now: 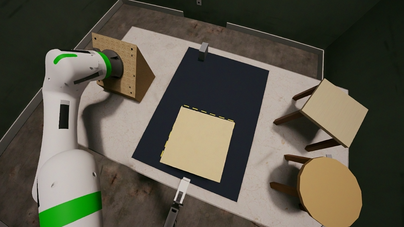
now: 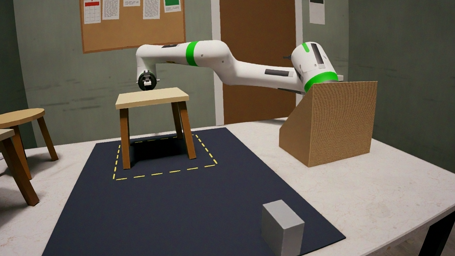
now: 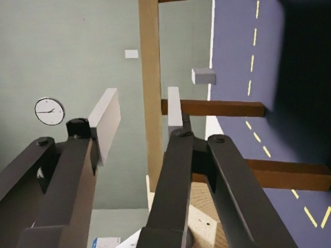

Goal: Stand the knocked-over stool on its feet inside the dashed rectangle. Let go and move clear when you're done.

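Note:
The stool (image 1: 197,141) (image 2: 152,97) with a pale square seat and brown legs stands upright on its feet inside the yellow dashed rectangle (image 1: 209,113) (image 2: 165,172) (image 3: 252,65) on the dark mat (image 1: 220,81) (image 2: 191,207). My gripper (image 1: 185,180) (image 2: 146,83) (image 3: 143,103) hangs level with the seat, just off its far edge and clear of it. Its fingers stand a little apart with nothing between them. In the wrist view the seat's edge (image 3: 149,51) and the legs lie beyond the fingertips.
A second square stool (image 1: 333,111) and a round stool (image 1: 330,191) (image 2: 20,116) stand at one end of the table. A grey block (image 1: 202,51) (image 2: 281,227) (image 3: 203,76) stands at the mat's other end. The arm's cardboard-coloured wedge mount (image 1: 132,73) (image 2: 333,121) sits beside the mat.

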### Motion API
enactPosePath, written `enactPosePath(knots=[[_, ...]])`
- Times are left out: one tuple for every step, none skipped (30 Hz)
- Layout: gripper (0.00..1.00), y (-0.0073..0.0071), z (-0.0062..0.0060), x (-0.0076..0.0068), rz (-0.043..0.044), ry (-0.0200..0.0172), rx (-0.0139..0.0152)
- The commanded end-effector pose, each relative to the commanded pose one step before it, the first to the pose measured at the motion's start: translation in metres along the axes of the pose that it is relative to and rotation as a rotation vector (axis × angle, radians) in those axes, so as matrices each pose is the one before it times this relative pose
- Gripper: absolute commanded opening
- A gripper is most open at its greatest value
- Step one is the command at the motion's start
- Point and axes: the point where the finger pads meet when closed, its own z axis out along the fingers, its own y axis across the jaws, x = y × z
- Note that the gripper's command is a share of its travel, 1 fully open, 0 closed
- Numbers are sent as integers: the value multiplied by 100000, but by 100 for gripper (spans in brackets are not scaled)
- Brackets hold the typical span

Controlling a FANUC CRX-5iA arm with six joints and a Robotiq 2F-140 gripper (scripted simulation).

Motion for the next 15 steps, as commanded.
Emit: enactPosePath(knots=[[33, -343, -143, 113, -202, -2710, 353], [33, -135, -4, 0, 0, 0, 0], [33, -174, -5, 0, 0, 0, 0], [33, -219, -6, 0, 0, 0, 0], [33, -255, -6, -1, 0, 0, 0], [33, -309, -8, 0, 0, 0, 0], [33, -351, -9, 0, 0, 0, 0], [33, -393, -10, 0, 0, 0, 0], [33, -438, -12, 0, 0, -1, 0], [33, 0, 0, 0, 0, 0, 0], [33, 0, 0, 0, 0, 0, 0], [33, -463, -12, 0, 0, 0, 0], [33, -491, -12, 0, 0, 0, 0], [33, -512, -13, 0, 0, 0, 0], [33, -524, -14, 0, 0, 0, 0]])
